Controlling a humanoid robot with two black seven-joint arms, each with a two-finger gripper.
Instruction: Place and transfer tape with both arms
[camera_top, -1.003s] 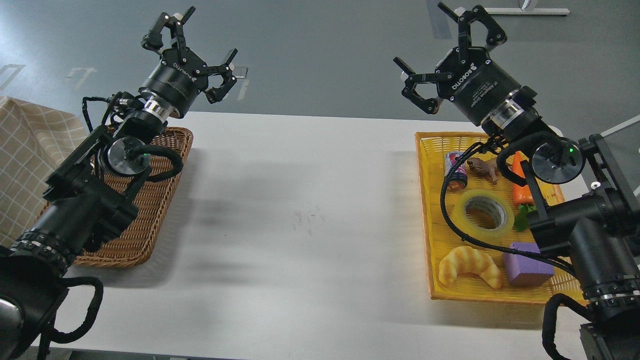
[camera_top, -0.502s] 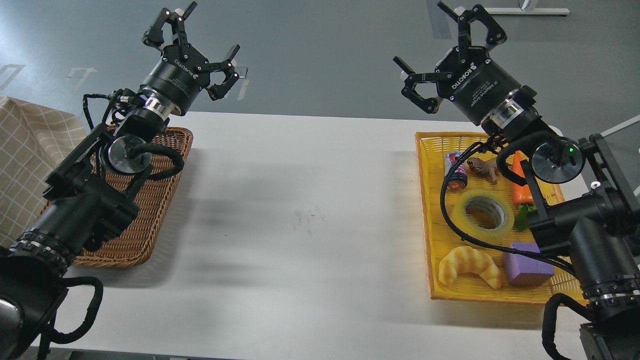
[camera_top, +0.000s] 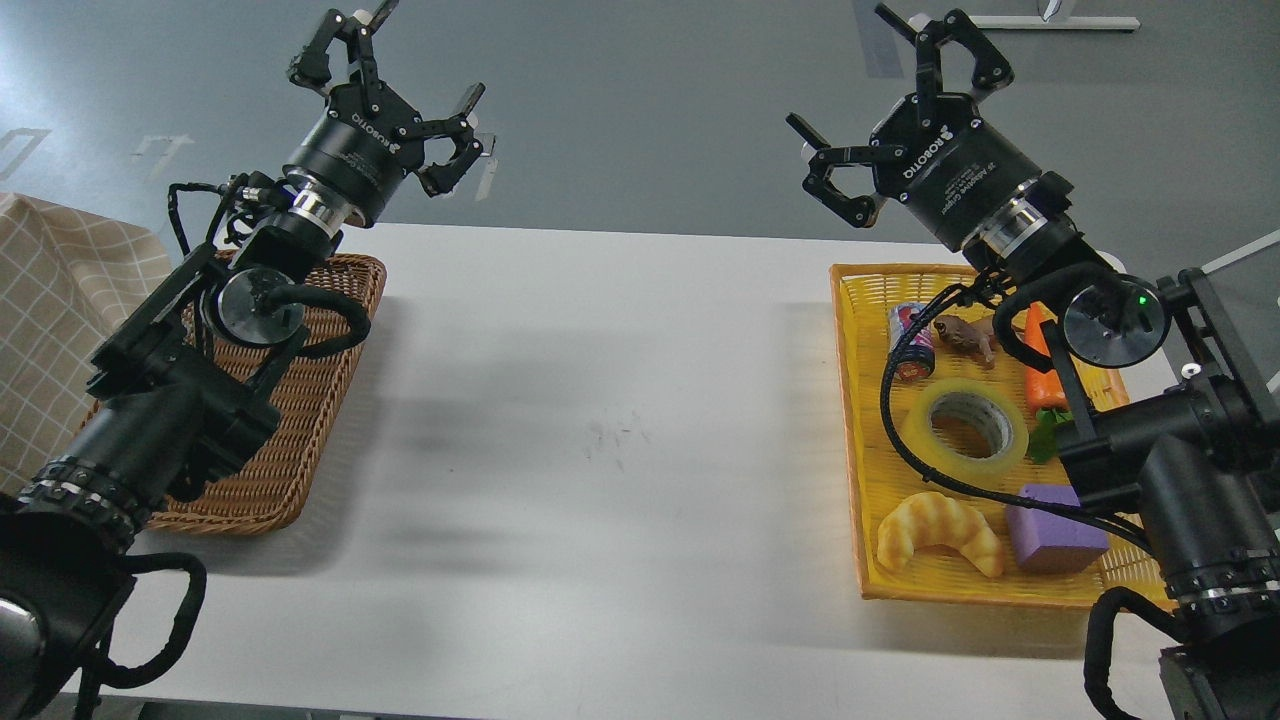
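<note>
I see the tape (camera_top: 966, 426) lying flat in the yellow tray (camera_top: 852, 420), hole up, so its axis is vertical and it has no long side to favour. Around it: a can (camera_top: 911, 341) behind, a croissant (camera_top: 938, 533) in front, a purple block (camera_top: 1054, 541) front-right, a carrot (camera_top: 1042, 372) to its right. My right gripper (camera_top: 885, 110) hangs high beyond the tray's far edge, fingers spread wide and holding nothing; the tape is below and nearer me than those fingers. My left gripper (camera_top: 395, 85) is well away above the wicker basket (camera_top: 300, 420), also wide and empty. The right arm is clearly nearer, I judge. Its cable crosses the tape's left rim. The table (camera_top: 600, 430) between tray and basket is bare, good room for a handover.
</note>
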